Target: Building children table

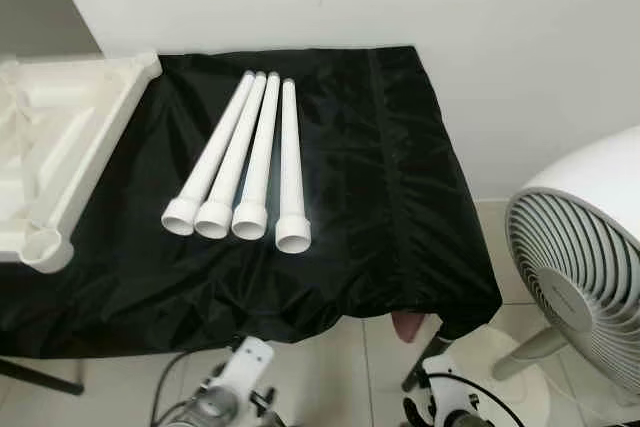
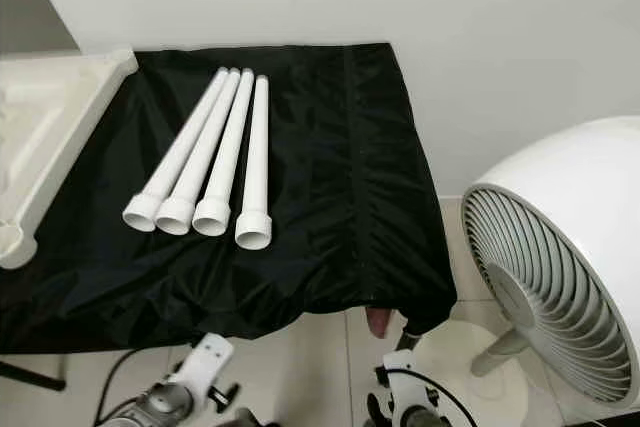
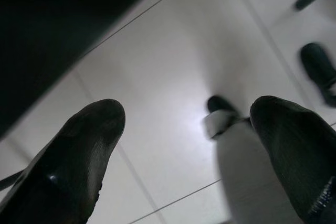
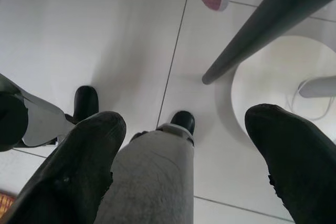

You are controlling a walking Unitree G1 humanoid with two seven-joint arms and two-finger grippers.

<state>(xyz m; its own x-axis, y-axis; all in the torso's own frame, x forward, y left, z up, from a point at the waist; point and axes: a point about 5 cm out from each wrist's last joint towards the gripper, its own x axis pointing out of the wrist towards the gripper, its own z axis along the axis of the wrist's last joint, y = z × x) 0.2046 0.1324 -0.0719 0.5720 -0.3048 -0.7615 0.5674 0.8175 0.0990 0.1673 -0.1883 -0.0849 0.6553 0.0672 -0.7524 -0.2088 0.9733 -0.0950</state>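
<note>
Several white table legs (image 1: 247, 162) lie side by side on a black cloth-covered table (image 1: 400, 197), their wide socket ends toward me. The white children's tabletop (image 1: 70, 147) lies upside down at the table's left end, its ribbed underside up. Both arms hang low in front of the table edge. My left gripper (image 3: 186, 145) is open over the tiled floor, with nothing between its fingers. My right gripper (image 4: 184, 150) is also open and empty, pointing down at the floor and my own leg.
A white pedestal fan (image 1: 585, 247) stands on the floor at the right, close to the table corner, its round base (image 4: 283, 82) next to a dark table leg (image 4: 262, 30). A white wall runs behind the table.
</note>
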